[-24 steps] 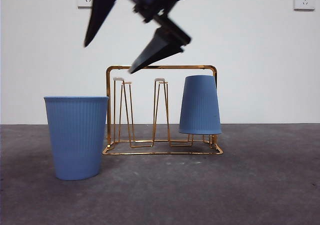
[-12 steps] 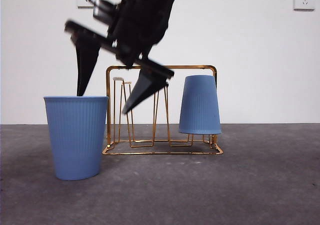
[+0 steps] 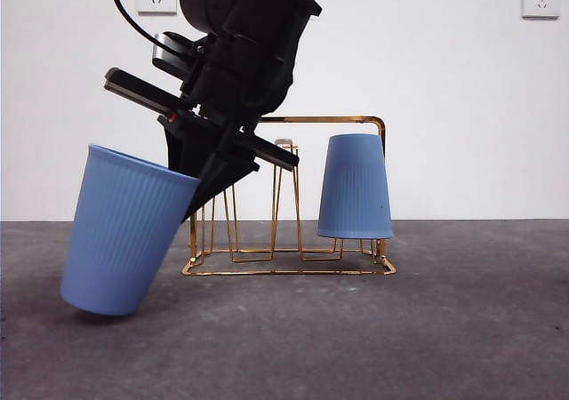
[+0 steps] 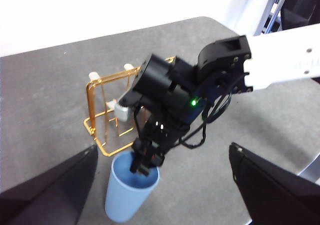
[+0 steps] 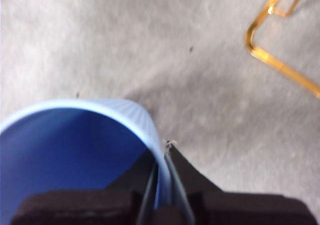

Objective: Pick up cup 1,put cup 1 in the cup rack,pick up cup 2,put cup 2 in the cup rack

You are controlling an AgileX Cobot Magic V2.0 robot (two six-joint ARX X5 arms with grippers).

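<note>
Now pinching cup 2 (image 3: pixel 124 240) by its rim in right tool (image 5: pixel 162 157), tilted for lifting toward cup rack (image 3: pixel 289 196); left tool (image 4: pixel 160 185) waiting, spread wide

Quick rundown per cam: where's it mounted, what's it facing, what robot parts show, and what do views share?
Front view: low at table height, looking level at the tilted cup, cup rack and racked cup; the right gripper enters from above.
Left wrist view: high, looking down on the right arm; its own jaws stand wide apart.
Right wrist view: at the cup's rim, jaws pinching its wall.
All three share the tilted cup and the rack.
</note>
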